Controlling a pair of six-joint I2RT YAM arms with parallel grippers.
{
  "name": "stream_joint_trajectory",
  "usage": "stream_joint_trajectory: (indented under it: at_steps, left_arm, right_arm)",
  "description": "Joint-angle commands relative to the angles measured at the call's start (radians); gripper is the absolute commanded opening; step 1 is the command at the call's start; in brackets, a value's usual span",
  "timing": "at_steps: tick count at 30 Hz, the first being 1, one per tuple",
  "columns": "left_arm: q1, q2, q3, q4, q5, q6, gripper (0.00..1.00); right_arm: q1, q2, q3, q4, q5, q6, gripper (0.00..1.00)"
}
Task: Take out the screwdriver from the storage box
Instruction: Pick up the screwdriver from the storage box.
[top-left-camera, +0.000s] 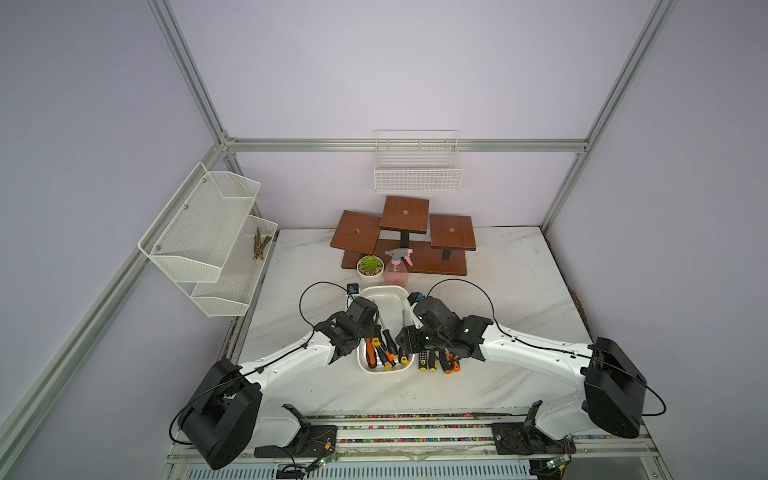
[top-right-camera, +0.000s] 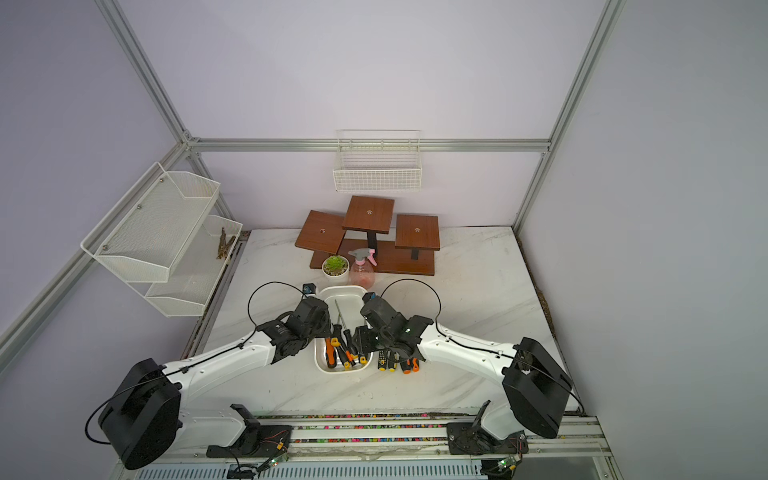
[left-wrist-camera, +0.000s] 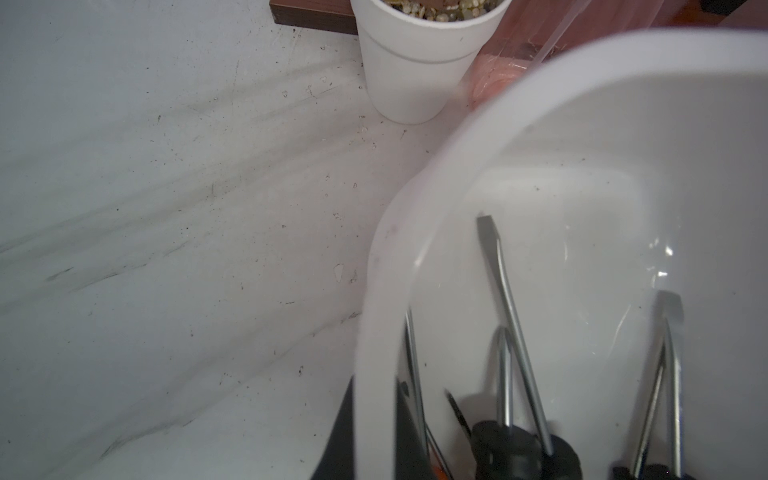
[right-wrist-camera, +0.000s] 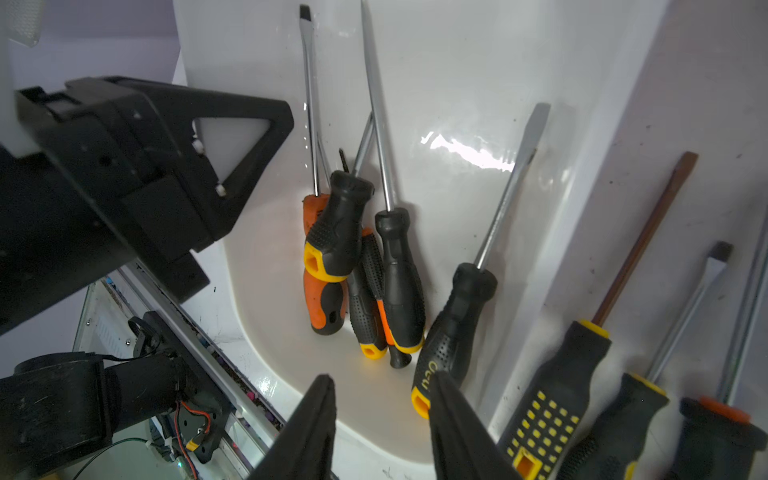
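Note:
The white storage box (top-left-camera: 386, 289) (top-right-camera: 342, 289) lies mid-table between both arms. Several screwdrivers (top-left-camera: 384, 347) with black, orange and yellow handles lie in its near end, shafts pointing away. My left gripper (left-wrist-camera: 374, 388) is shut on the box's left rim (left-wrist-camera: 376, 332), one finger outside and one inside the wall. My right gripper (right-wrist-camera: 384, 399) hangs open over the box's near end with nothing between its fingers. Its right finger (right-wrist-camera: 453, 415) sits just in front of the butt of a black and yellow screwdriver (right-wrist-camera: 457, 324) that leans on the box's right wall.
Several more screwdrivers (top-left-camera: 438, 362) (right-wrist-camera: 552, 399) lie on the marble table right of the box. A potted succulent (top-left-camera: 370, 266), a pink spray bottle (top-left-camera: 397, 268) and a wooden stand (top-left-camera: 405, 232) are behind it. Wire baskets (top-left-camera: 417, 166) (top-left-camera: 208, 232) hang on the walls.

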Motion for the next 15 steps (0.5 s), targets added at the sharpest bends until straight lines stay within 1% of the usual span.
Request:
stream_joint_trajectory:
  at_steps: [1,2,5,15]
  left_arm:
    - [-0.003,0.003,0.030,0.036,-0.030,-0.014,0.00]
    - [-0.004,0.003,0.030,0.036,-0.031,-0.015,0.00]
    - [-0.003,0.004,0.027,0.038,-0.036,-0.020,0.00]
    - [-0.003,-0.001,0.014,0.047,-0.042,-0.032,0.00]
  right_arm:
    - [0.010,0.030,0.040,0.002,0.044,-0.028,0.42]
    - [0.012,0.066,0.047,-0.008,0.054,-0.036,0.42]
    - [0.014,0.102,0.063,-0.041,0.090,-0.055,0.41]
    - [0.020,0.184,0.126,-0.149,0.207,-0.111,0.40]
